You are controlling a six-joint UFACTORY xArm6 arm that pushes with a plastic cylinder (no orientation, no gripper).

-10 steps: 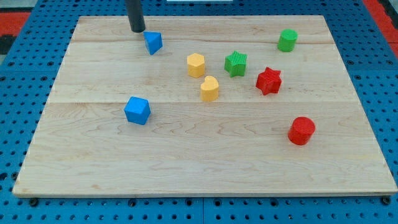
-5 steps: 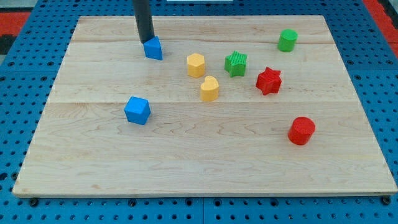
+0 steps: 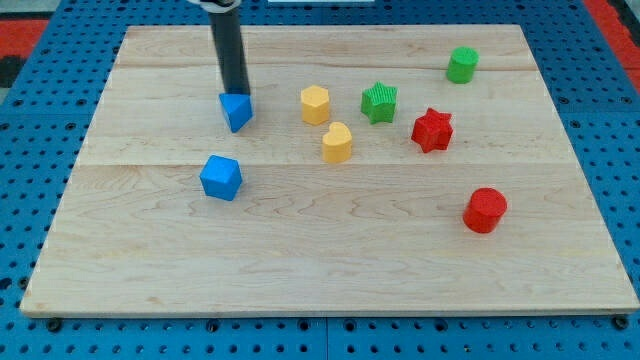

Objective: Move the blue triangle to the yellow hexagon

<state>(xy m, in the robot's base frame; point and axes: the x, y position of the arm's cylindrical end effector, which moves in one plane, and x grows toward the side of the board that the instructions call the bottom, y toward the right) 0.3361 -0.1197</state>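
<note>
The blue triangle (image 3: 236, 111) lies in the board's upper-left part, one corner pointing toward the view's bottom. The yellow hexagon (image 3: 315, 104) sits upright near its right, apart.

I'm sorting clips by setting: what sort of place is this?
Probably a robotics lab bench: a wooden board lies on a blue perforated base, small coloured blocks are scattered on it, and my tip sits at the blue triangle.

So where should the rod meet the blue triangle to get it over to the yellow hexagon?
There is no gripping here, only pushing. My tip sits at the blue triangle's upper edge, which would likely send it toward the view's bottom. The yellow hexagon lies to the view's right at about the same height, so I would probably come round to the triangle's left side and push rightward.
</note>
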